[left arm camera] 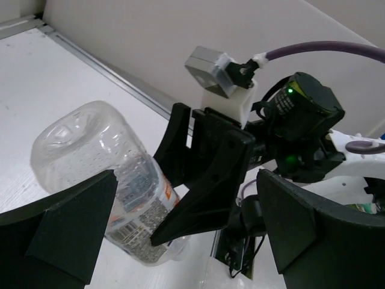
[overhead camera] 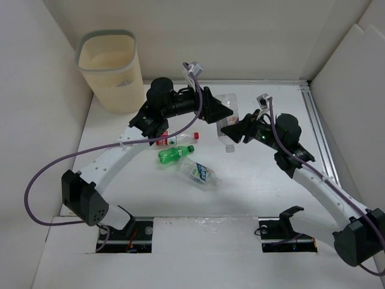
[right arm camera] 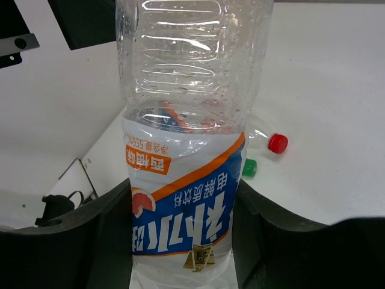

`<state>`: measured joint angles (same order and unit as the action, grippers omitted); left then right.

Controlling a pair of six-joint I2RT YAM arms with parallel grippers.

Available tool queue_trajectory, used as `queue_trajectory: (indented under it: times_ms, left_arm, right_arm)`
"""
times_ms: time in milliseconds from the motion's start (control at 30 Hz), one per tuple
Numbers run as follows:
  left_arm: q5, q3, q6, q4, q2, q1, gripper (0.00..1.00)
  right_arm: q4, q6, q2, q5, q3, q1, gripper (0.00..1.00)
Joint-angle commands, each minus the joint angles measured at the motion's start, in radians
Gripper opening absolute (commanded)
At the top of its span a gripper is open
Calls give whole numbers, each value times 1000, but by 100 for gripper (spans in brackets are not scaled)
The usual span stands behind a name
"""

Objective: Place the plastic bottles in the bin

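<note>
Left arm [overhead camera: 114,159] and right arm [overhead camera: 319,180] both lean inward
The left gripper [overhead camera: 218,112] gapes wide; the right gripper [overhead camera: 233,131] is pinched on a clear bottle [right arm camera: 183,120].

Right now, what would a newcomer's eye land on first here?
The clear bottle with its blue-and-orange label, clamped in the right arm's fingers at far centre, with the left arm's open fingers close beside it. Then the tall cream bin in the far left corner, and the green bottle lying loose between the arms.
</note>
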<state>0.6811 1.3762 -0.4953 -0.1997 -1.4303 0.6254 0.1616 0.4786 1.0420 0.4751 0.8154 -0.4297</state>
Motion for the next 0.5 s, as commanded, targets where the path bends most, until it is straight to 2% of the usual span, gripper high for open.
queue_trajectory:
  times_ms: [0,200,300,333,467]
  left_arm:
    - [9,57,-5,-101,-30,30,100]
    - [-28,95,20,-58,-74,80,100]
    - [-61,95,32,-21,-74,80,100]
    - [-96,95,32,-3,-74,80,100]
    - [-138,95,52,34,-62,80,100]
  right_arm:
    - [233,3,-49,249,16,-24,0]
    - [263,21,-125,228,16,-24,0]
    - [187,22,-177,79,16,-15,0]
    - [164,22,-195,-32,16,-15,0]
    - [153,22,-276,-118,-39,-15,0]
